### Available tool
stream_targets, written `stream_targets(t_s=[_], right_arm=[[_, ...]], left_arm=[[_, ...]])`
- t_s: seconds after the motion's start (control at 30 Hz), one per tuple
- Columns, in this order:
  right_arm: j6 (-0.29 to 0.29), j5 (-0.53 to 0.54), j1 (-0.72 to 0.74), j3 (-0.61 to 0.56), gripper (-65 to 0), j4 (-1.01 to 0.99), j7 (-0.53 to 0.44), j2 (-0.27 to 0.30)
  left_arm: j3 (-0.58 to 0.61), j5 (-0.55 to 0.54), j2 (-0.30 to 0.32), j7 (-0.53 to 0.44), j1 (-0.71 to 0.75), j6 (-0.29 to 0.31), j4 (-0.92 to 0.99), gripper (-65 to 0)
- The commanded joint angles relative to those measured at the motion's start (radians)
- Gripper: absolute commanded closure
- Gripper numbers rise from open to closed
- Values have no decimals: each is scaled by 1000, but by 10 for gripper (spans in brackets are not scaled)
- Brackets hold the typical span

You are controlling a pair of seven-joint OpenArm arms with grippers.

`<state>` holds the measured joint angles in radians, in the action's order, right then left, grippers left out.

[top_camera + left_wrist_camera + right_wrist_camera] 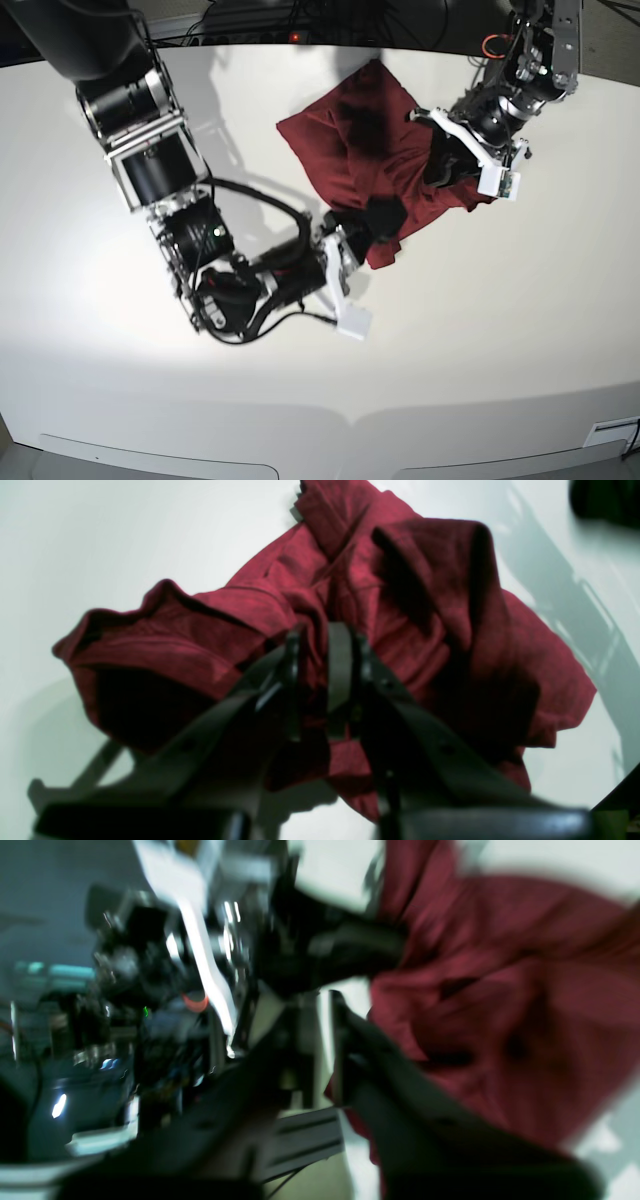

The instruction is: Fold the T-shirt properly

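The dark red T-shirt (365, 150) lies crumpled on the white table, bunched in thick folds (425, 605). My left gripper (317, 665) is shut on a fold of it, with cloth pinched between the two dark fingers (345, 670). In the base view this gripper (440, 165) sits at the shirt's right side. My right gripper (375, 222) is at the shirt's near lower edge. In the blurred right wrist view its jaws (310, 1050) are nearly shut, with only a pale sliver showing between them. The cloth (500, 1005) lies just beside one finger (350, 1055).
The white table (500, 350) stretches wide on all but the far side of the shirt. Cables and dark equipment (300, 20) line the far edge. The right arm's bulky black links (240, 285) are held well above the table to the left of the shirt.
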<state>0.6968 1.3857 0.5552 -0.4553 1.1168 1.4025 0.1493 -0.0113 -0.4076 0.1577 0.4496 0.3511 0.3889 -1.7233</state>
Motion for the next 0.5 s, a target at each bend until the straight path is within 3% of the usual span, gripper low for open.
stream_targets(t_s=[0.0, 0.1, 0.2, 0.47], right_arm=[[1, -19, 36, 4, -159, 16, -6, -3], [1, -165, 48, 4, -250, 16, -6, -3], [1, -284, 34, 2, -303, 16, -6, -3], [1, -283, 20, -11, -308, 15, -6, -3]], left_arm=[[-1, -11, 3, -16, -2, 3, -20, -74], [-1, -12, 3, -16, -2, 3, -20, -74], [-1, -11, 3, -16, -2, 3, -20, -74], [-1, -11, 4, -16, -2, 3, -20, -74]])
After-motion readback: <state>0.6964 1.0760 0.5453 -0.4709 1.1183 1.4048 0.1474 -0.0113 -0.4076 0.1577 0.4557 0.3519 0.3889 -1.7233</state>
